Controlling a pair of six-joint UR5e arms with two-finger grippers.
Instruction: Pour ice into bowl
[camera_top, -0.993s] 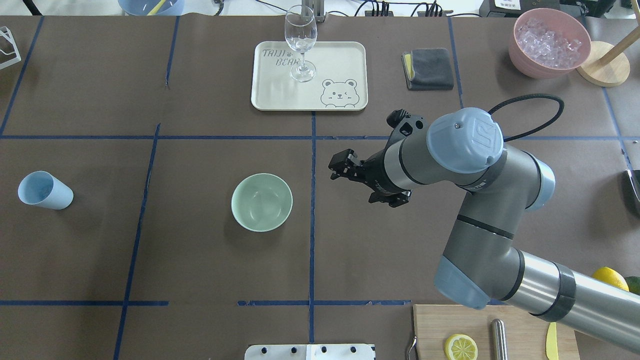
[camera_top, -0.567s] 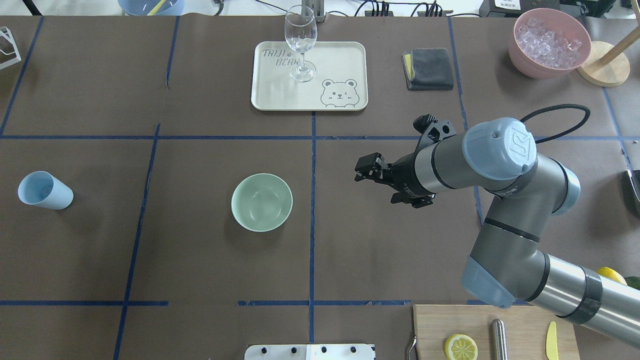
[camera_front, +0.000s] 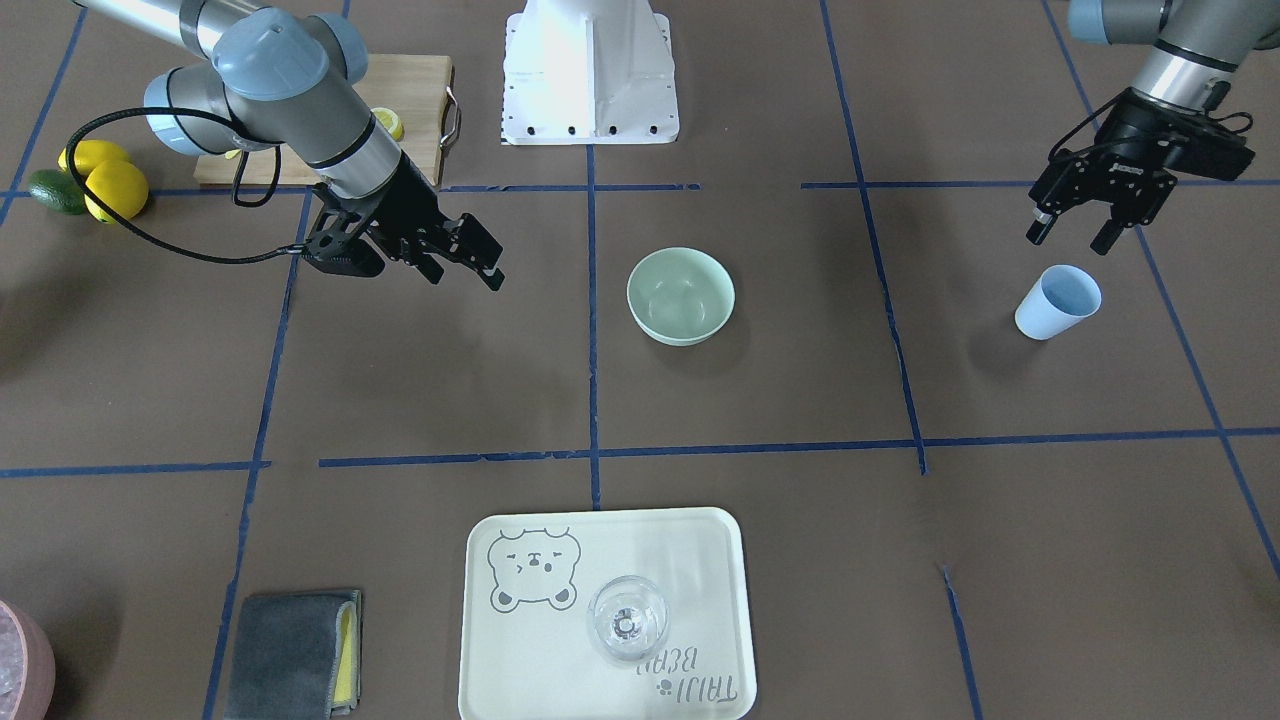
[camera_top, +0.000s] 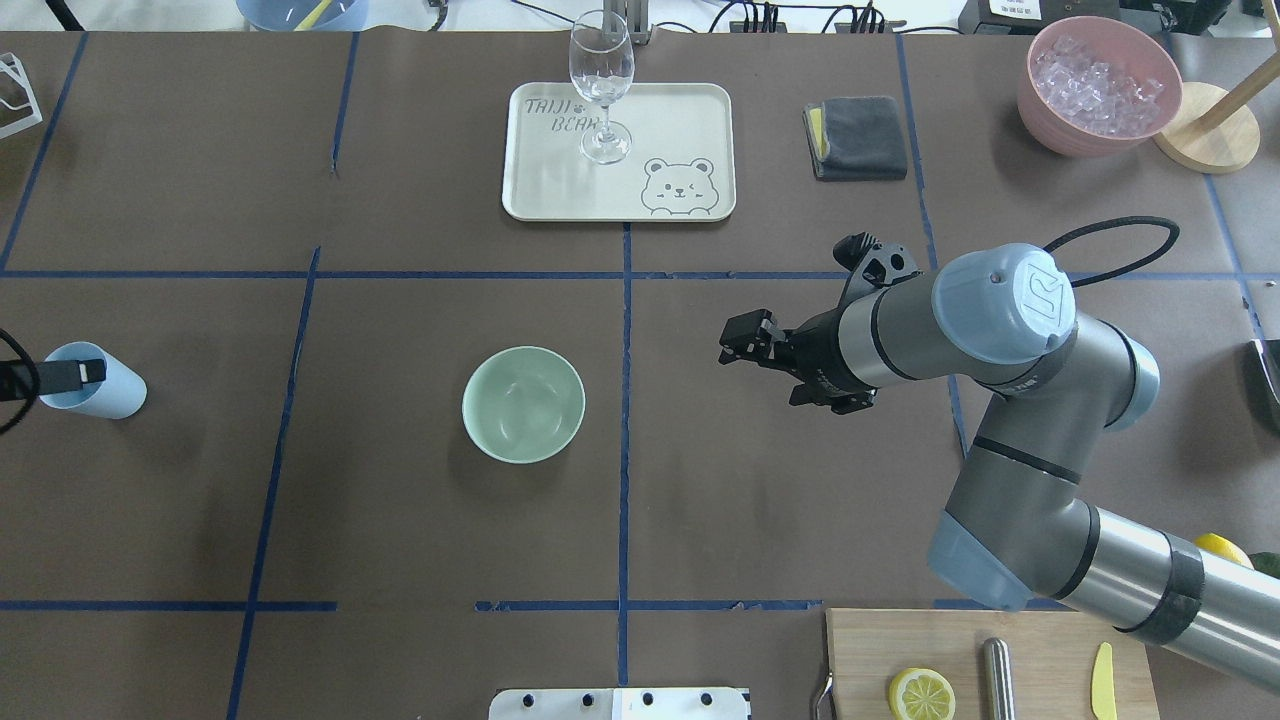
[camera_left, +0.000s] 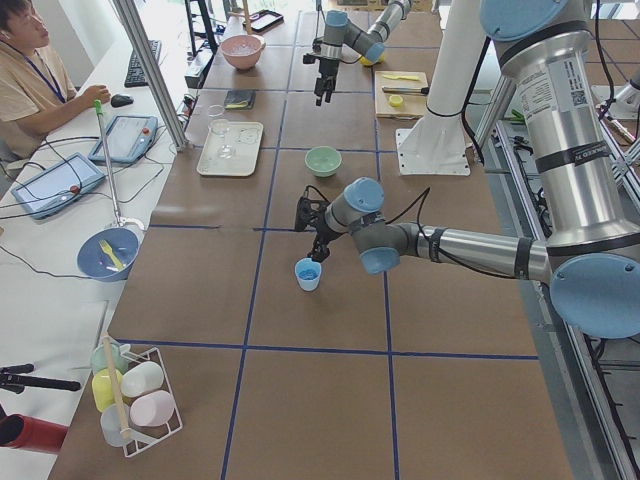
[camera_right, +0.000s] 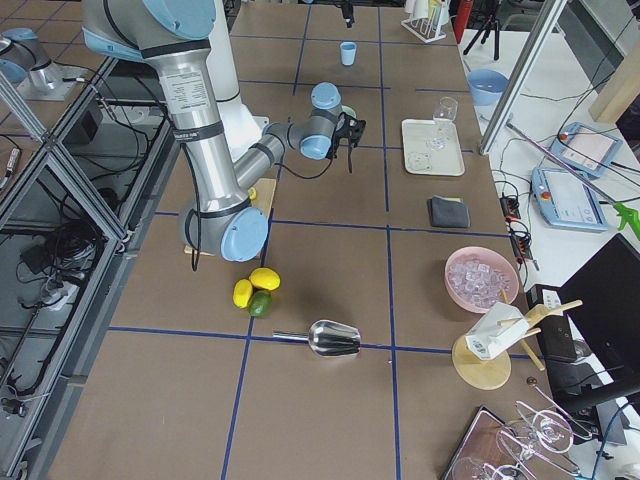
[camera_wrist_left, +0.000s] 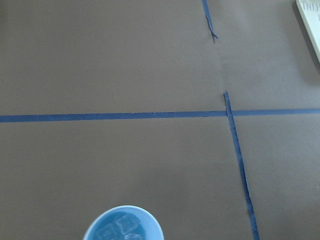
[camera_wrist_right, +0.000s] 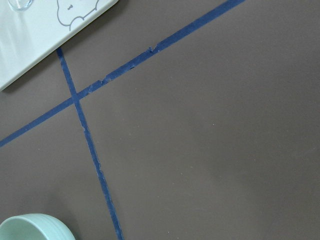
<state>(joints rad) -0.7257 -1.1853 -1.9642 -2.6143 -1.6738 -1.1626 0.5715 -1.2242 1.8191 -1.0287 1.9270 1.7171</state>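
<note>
The ice (camera_wrist_left: 121, 229) shows as clear cubes inside the light blue cup (camera_top: 92, 381) at the table's left side. My left gripper (camera_front: 1070, 238) hangs open just above and behind that cup (camera_front: 1058, 302), with nothing between its fingers. Only one of its fingers (camera_top: 70, 372) reaches into the overhead view, over the cup's rim. The pale mint-green bowl (camera_top: 523, 404) stands upright near the table's middle, with nothing in it (camera_front: 680, 296). My right gripper (camera_top: 760, 372) hovers open to the right of the bowl, well apart from it, holding nothing.
A cream tray (camera_top: 690, 110) at the back carries a wine glass (camera_top: 601, 85). A grey cloth (camera_top: 857, 137) and a pink container (camera_top: 1040, 95) of whitish cubes sit at the back right. A cutting board (camera_top: 1040, 650) with a lemon slice lies at the front right. Lemons (camera_front: 105, 180) lie beside it.
My right arm has drawn back to the right, away from the bowl. My left gripper has come into the overhead view at the left edge, over the blue cup.
</note>
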